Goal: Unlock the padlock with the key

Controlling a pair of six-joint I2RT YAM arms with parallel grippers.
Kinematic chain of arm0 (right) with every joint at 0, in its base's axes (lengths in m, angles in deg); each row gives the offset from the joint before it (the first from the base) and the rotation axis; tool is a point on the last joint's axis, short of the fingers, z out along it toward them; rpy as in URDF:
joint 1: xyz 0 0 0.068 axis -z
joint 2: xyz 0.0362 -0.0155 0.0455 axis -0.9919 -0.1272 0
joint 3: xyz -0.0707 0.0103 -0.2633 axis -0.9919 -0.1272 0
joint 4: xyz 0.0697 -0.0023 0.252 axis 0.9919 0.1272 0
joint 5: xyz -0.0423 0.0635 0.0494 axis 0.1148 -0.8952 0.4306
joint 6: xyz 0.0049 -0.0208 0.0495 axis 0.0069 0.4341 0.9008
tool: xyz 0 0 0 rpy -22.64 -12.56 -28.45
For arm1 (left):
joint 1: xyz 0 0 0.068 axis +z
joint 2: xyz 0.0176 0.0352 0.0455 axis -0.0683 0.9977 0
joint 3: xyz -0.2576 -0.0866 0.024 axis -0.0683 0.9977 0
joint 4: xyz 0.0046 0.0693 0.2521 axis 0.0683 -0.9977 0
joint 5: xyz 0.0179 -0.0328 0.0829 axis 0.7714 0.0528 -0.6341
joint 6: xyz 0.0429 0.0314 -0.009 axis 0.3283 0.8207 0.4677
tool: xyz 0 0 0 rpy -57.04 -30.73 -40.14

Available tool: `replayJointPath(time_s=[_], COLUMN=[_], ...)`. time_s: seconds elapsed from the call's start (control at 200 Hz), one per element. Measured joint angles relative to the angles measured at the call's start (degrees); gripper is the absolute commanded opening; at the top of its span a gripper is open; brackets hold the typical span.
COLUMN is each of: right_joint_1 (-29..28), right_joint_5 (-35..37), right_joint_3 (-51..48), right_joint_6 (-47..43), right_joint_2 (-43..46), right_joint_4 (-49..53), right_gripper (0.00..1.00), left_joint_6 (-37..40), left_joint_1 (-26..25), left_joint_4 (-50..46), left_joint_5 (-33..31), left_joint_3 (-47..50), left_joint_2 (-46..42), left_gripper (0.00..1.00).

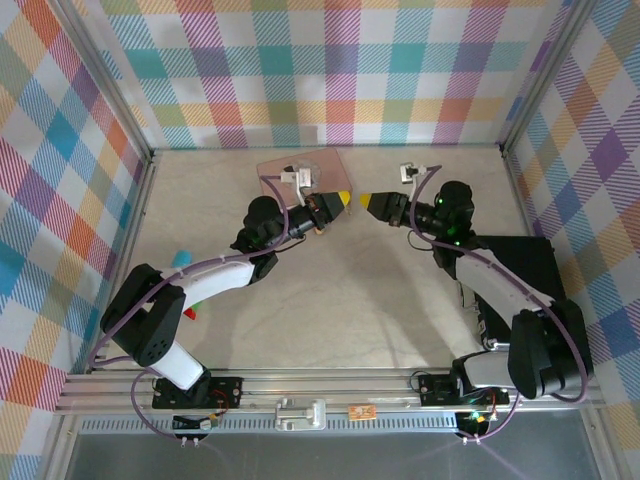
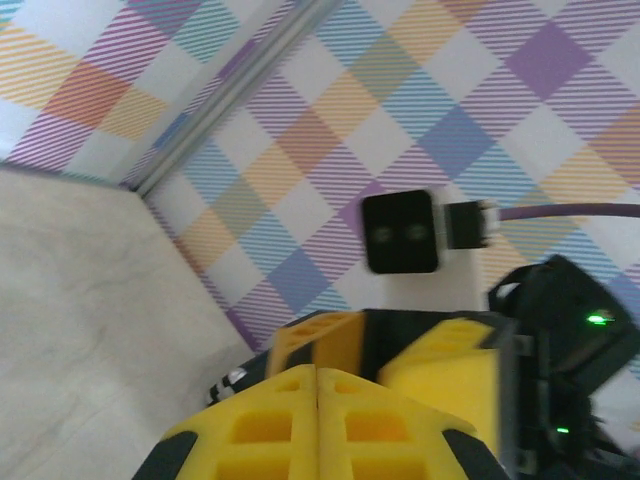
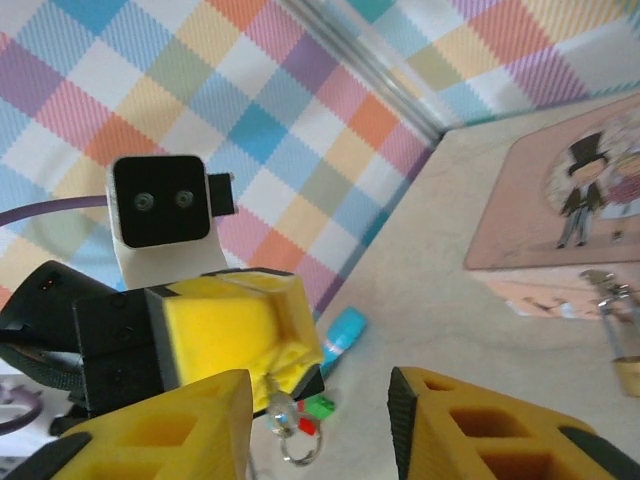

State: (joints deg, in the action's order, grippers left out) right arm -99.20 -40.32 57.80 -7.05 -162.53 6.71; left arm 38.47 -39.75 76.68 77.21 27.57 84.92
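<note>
My left gripper hovers above the mat with its yellow fingers pressed together. In the right wrist view its tip pinches a thin silver key, and a key ring dangles below it. My right gripper faces the left one tip to tip, a short gap away. It is open with nothing between its fingers. The small brass padlock with its thin shackle lies on the mat against the front of the pink tin, at the right edge of the right wrist view.
The pink tin sits at the back of the mat behind the left gripper. A light-blue object and small red and green bricks lie at the left. A black box stands at the right. Plaid walls enclose three sides.
</note>
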Motion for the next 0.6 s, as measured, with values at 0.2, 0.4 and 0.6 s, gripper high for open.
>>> replayJointPath(time_s=[0.2, 0.4, 0.6], right_joint_1=[-0.1, -1.2, -2.8], right_joint_5=[-3.7, -4.7, -4.9], right_joint_3=[-1.9, -2.9, -2.9], right_joint_6=[4.7, 6.4, 6.9], right_joint_2=[-1.2, -1.3, -1.4], right_joint_4=[-7.6, -12.0, -13.7], right_gripper=[0.40, 0.40, 0.35], left_joint_6=[-0.1, -0.1, -0.2], left_joint_1=[0.0, 0.0, 0.0], left_joint_4=[4.2, 4.2, 4.3], left_joint_5=[1.7, 1.6, 1.6], left_joint_3=[0.0, 0.0, 0.3], left_joint_2=[0.0, 0.0, 0.1], left_gripper=[0.00, 0.00, 0.00])
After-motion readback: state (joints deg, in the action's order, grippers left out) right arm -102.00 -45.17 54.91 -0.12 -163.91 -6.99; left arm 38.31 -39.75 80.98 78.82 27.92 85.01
